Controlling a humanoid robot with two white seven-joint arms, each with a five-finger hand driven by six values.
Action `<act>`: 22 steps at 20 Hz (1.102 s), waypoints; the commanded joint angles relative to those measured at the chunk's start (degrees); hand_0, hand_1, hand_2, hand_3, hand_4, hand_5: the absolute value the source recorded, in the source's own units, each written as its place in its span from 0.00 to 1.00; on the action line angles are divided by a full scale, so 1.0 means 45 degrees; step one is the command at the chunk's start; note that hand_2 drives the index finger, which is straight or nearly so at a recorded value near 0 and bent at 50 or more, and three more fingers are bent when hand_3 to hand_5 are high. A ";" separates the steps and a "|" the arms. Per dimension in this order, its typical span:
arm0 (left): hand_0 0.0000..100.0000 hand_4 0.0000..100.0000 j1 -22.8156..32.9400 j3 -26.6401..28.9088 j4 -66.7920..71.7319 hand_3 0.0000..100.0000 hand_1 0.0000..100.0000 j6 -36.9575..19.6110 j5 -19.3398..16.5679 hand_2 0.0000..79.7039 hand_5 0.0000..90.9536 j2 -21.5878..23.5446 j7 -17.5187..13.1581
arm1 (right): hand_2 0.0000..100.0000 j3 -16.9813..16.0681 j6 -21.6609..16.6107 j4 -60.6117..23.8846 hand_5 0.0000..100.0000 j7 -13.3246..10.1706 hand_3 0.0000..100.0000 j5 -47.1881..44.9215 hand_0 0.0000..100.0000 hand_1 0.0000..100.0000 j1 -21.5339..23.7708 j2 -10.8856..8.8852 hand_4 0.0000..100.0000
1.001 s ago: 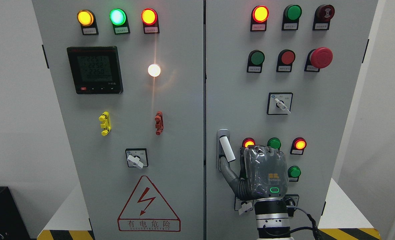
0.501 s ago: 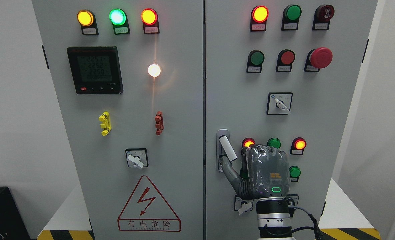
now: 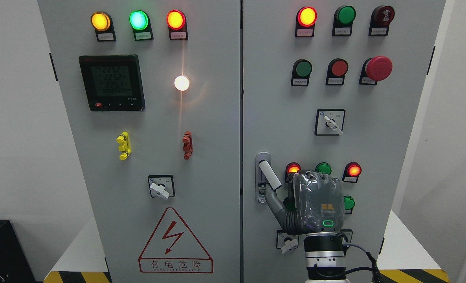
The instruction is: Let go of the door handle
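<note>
So the right hand is up against the right-hand cabinet door, back of the palm facing the camera. The door handle is a white lever sticking out tilted, its free end down toward 5 o'clock, sitting at about 10 o'clock from the hand. The thumb reaches up just under the lever's lower end, can't tell if it actually touches. The other fingers are hidden behind the palm, so whether it's gripping anything, I can't tell. Red and green indicator lights sit right beside the hand at 1 o'clock.
</note>
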 commanded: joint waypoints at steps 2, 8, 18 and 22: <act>0.12 0.00 -0.0352 0.0000 0.0371 0.00 0.56 0.0003 0.0011 0.00 0.00 0.0000 -0.0004 | 0.97 -0.0028 0.0006 -0.0053 1.00 0.0007 1.00 -0.0031 0.46 0.44 -0.0019 0.0001 0.97; 0.12 0.00 -0.0352 0.0000 0.0371 0.00 0.56 0.0003 -0.0008 0.00 0.00 0.0000 -0.0004 | 0.97 -0.0028 0.0006 -0.0112 1.00 0.0007 1.00 -0.0031 0.47 0.44 0.0000 0.0001 0.97; 0.12 0.00 -0.0332 0.0000 0.0371 0.00 0.56 0.0003 -0.0008 0.00 0.00 0.0000 -0.0004 | 0.97 -0.0028 -0.0013 -0.0112 1.00 -0.0071 1.00 -0.0285 0.49 0.42 0.0001 0.0001 0.97; 0.12 0.00 -0.0333 0.0000 0.0371 0.00 0.56 0.0003 0.0011 0.00 0.00 0.0000 -0.0004 | 0.97 -0.0028 -0.0013 -0.0112 1.00 -0.0071 1.00 -0.0304 0.50 0.41 0.0000 0.0001 0.97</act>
